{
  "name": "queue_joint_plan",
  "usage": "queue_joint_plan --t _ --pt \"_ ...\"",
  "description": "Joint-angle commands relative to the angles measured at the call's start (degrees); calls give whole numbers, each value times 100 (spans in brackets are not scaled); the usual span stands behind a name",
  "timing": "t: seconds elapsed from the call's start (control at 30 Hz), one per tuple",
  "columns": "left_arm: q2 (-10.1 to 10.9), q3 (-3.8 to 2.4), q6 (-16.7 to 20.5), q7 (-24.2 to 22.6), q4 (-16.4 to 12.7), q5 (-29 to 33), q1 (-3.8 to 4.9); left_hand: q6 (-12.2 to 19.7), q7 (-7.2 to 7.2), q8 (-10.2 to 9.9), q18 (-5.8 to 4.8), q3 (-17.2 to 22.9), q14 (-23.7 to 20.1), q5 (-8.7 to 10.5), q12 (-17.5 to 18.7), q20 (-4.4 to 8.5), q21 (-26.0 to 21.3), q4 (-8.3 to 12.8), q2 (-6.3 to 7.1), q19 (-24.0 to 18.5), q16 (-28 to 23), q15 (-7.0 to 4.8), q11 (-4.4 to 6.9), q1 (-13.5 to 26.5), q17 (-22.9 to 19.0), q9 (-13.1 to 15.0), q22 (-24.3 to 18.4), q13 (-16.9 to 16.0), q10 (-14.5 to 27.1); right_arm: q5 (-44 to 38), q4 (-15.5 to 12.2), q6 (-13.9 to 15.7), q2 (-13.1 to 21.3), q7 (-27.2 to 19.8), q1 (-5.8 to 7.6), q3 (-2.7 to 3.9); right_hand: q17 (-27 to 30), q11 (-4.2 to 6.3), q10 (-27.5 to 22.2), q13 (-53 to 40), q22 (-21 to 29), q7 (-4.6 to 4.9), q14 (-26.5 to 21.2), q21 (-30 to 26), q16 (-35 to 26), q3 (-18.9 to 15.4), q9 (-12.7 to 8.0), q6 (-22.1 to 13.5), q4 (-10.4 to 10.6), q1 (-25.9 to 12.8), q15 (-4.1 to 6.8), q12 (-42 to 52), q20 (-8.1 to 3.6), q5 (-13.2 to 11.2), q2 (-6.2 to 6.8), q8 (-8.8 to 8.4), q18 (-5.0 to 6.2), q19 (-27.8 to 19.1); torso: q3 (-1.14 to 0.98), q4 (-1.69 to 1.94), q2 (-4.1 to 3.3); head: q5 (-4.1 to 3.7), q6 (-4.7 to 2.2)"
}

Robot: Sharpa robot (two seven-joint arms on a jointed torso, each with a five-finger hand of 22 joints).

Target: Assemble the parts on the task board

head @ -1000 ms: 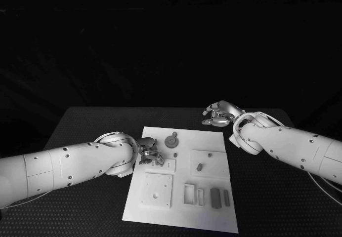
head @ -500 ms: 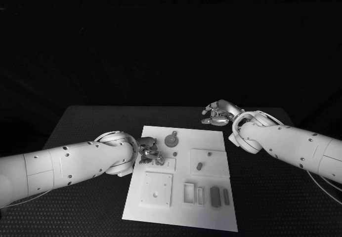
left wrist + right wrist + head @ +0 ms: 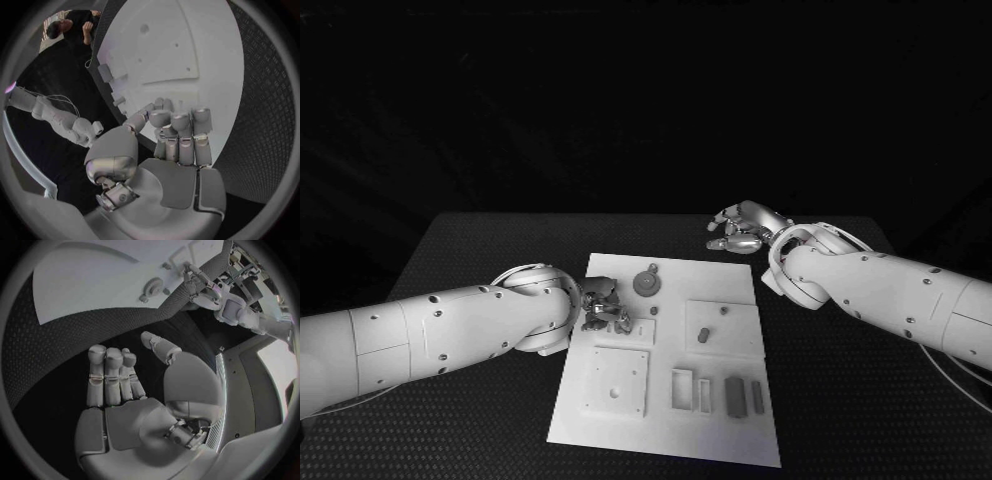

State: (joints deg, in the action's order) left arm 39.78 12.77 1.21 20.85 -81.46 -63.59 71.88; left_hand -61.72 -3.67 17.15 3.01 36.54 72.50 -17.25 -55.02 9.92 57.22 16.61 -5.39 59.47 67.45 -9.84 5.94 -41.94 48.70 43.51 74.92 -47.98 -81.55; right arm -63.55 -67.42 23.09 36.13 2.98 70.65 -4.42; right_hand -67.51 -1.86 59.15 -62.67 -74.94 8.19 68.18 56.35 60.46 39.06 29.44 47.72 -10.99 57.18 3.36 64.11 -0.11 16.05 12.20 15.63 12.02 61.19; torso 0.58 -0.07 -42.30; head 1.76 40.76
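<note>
Hovering over the far-left edge of the task board (image 3: 733, 420), the left hand (image 3: 602, 305) has its fingers (image 3: 181, 131) curled inward above the white plate; whether anything small is pinched in them I cannot tell, since the wrist view gives the fingers from behind. Risk here: if it does carry a part, a loose pinch lets it drop onto the board or roll off to the tabletop (image 3: 488, 250); if it carries nothing, the curled fingers could knock the small peg (image 3: 655, 312) just beside them. Moving right, the round disc part (image 3: 648, 285) sits near the board's far edge, another small peg (image 3: 704, 336) stands in the middle square recess, and the dark bar parts (image 3: 736, 398) lie by the slots at the near-right; a sweeping forearm could shove any of these or shift the whole board, which looks unfixed as far as I can judge. Farthest right, the right hand (image 3: 744, 230) floats off the board past its far-right corner, fingers (image 3: 106, 375) apart, palm bare, holding nothing. The likely trouble there is both hands reaching the disc area together and colliding.
</note>
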Motion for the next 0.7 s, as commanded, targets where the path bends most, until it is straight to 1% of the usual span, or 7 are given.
queue_joint_plan --t 0.03,0.23,0.3,0.4,0.57,0.6,0.7 --pt "-21 -1 -136 -4 22 -129 -11 -762 379 37 47 4 58 23 -32 505 31 -28 -62 -33 14 -117 57 3 -7 6 91 10 62 8 -6 -86 -5 -8 0 2 8 -93 -600 10 -27 96 -56 -33 37 -24 -10 133 -12 -14 3 36 -3 45 -54 17 298 -19 -2 -5 -2 5 -6" --pt "-36 -1 -200 -4 62 -120 -12 -762 379 37 47 4 58 24 -32 505 31 -28 -63 -33 14 -116 58 5 -7 7 91 10 62 9 -8 -89 -15 -3 0 2 9 -93 -601 12 -28 96 -56 -34 38 -25 -10 132 -13 -15 3 37 -3 51 -54 16 298 -20 -11 -7 2 0 -11" --pt "-46 -1 -213 1 60 -119 -12 -839 397 74 34 -8 74 38 -30 492 28 -40 -85 -39 28 -96 73 52 -18 31 89 26 61 10 -6 -94 -17 -4 0 2 12 -91 -603 16 -30 94 -58 -37 39 -9 -12 130 -28 10 5 41 -6 59 -75 15 298 -20 -11 -7 2 1 -10" --pt "-61 -1 -204 7 60 -122 -12 -849 409 76 33 10 77 23 -29 490 25 -29 -115 -41 33 -86 86 63 -31 41 87 42 60 14 -1 -98 -10 -1 0 2 14 -91 -605 21 -32 94 -59 -39 42 0 -13 130 -37 22 5 44 -7 49 -86 15 298 -20 -3 3 -2 -9 -15" --pt "-66 -1 -200 8 72 -147 -16 -849 409 76 33 11 77 23 -29 490 25 -29 -116 -41 33 -86 86 63 -31 41 87 42 60 14 -2 -103 -8 0 0 2 14 -91 -605 21 -32 95 -59 -39 42 0 -13 130 -37 22 5 44 -7 49 -87 15 298 -20 1 6 0 -3 -4" --pt "-61 -1 -200 6 70 -147 -18 -846 425 72 42 185 68 438 -18 494 2 -49 -141 -63 32 -83 91 28 -44 50 77 60 71 14 2 -103 -9 -2 0 2 14 -91 -605 21 -32 95 -59 -39 42 0 -13 130 -37 22 5 44 -7 49 -87 15 298 -20 1 7 0 -4 -3" --pt "-55 -1 -181 0 61 -147 -22 -859 418 59 31 404 76 529 -26 482 0 -80 -102 -52 43 -74 95 102 -76 58 75 96 59 14 0 -103 -9 -3 0 2 17 -93 -607 27 -34 96 -61 -42 43 -2 -14 130 -22 1 3 47 -4 52 -95 14 298 -19 -6 0 -2 2 8"
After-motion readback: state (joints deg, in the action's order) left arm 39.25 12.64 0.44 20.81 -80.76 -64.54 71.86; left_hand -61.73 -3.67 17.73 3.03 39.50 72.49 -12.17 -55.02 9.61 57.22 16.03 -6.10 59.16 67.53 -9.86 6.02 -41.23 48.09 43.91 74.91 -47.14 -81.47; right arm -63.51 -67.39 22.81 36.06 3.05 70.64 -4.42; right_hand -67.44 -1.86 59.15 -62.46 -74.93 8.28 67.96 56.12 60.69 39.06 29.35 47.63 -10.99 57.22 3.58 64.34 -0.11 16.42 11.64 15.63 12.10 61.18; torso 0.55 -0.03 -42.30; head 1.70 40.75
